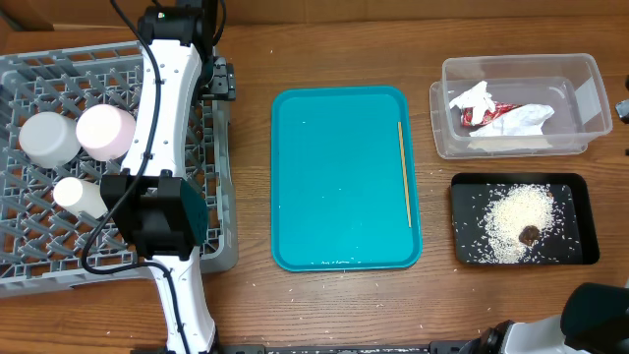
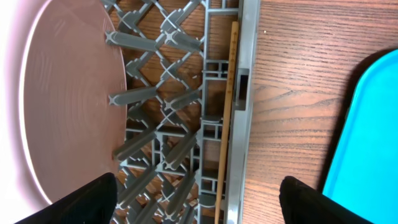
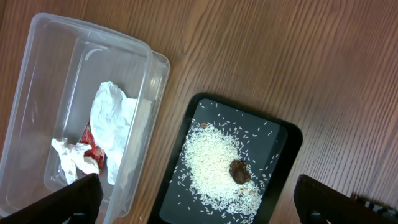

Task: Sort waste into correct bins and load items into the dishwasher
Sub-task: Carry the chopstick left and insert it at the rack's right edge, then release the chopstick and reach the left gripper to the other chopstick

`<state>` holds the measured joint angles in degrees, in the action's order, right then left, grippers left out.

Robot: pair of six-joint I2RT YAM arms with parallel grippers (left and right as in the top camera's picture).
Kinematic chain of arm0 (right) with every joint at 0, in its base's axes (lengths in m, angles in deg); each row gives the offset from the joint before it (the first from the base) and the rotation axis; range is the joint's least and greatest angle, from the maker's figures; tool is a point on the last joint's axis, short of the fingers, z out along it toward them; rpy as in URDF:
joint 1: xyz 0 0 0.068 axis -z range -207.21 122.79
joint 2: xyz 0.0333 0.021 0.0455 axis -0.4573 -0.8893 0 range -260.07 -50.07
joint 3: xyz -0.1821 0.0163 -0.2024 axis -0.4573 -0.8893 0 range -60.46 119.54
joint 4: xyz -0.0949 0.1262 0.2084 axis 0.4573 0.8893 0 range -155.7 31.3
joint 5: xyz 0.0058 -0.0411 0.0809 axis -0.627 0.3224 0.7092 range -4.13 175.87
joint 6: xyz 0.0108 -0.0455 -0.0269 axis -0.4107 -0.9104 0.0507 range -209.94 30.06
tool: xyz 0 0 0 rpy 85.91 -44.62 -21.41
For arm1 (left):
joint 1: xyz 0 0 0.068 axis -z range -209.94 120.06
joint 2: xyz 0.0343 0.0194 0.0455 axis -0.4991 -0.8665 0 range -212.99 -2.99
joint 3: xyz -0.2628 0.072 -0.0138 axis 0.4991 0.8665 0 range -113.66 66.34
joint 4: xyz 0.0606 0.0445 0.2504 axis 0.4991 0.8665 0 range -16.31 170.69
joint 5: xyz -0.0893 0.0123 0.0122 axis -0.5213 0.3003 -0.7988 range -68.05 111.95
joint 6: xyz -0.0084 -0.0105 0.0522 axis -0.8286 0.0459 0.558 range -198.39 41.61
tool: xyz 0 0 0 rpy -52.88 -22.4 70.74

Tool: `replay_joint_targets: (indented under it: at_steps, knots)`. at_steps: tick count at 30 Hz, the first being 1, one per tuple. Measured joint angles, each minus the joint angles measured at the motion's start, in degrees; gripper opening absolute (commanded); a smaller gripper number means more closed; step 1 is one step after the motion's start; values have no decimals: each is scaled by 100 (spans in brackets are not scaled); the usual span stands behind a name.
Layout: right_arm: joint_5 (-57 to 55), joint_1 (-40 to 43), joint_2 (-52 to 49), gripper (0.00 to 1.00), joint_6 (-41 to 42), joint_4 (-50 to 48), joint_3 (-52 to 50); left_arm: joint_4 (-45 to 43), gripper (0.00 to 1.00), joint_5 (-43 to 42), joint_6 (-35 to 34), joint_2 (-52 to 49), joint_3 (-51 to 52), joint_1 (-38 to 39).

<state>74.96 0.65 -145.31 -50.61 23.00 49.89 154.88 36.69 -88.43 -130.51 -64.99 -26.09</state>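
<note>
One chopstick [image 1: 404, 173] lies on the teal tray [image 1: 334, 177] along its right rim, long axis running away from the robot. Nearer is the right gripper [image 3: 199, 208], fingers wide apart and empty, above the black tray [image 3: 281, 132]; the left gripper [image 2: 199, 202], also spread empty, hangs over the dish rack [image 1: 59, 69].

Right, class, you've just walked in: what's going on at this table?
A two-armed robot is clearing up. Its left gripper hangs open over the edge of the grey dish rack, where a chopstick lies along the rim near a pink dish. A second chopstick lies on the teal tray. The right gripper, open and empty, hovers over the clear bin and the black tray of rice.
</note>
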Motion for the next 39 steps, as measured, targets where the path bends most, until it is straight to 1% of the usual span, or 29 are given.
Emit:
replay_joint_targets:
  at_steps: [2,5,9,12,15,17,19,21,25,28,30,34,35,39]
  knots:
    - [0,2,0,100,0,2,0,28,79,-66,-2,0,0,4]
    - [-2,0,0,100,0,-2,0,42,71,-597,66,0,0,44]
    - [0,2,0,100,0,0,0,15,72,-1377,219,0,0,361]
    - [0,0,0,100,2,-2,0,-44,73,-1635,160,0,0,798]
    - [0,2,0,100,2,-2,0,-223,72,-1790,-181,0,0,1366]
    - [2,2,0,100,0,-2,0,-393,72,-1873,-531,0,2,1781]
    - [0,2,0,100,2,0,0,-643,70,-1926,-975,0,31,2153]
    - [0,2,0,100,0,0,0,-918,69,-1928,-1460,0,114,2496]
    - [2,0,0,100,0,0,0,-1591,64,-1790,-2468,0,570,3119]
    - [2,2,0,100,0,0,0,-2249,58,-1576,-2911,0,1001,3495]
    - [2,2,0,100,-2,0,0,-2726,58,-1416,-3123,0,1309,3738]
    - [0,2,0,100,2,2,0,-3388,59,-1034,-3318,-4,1799,4127]
    - [2,2,0,100,2,-2,0,-3491,61,-807,-3355,-7,1950,4260]
    - [2,0,0,100,0,0,0,-3517,64,-411,-3351,-76,2044,4426]
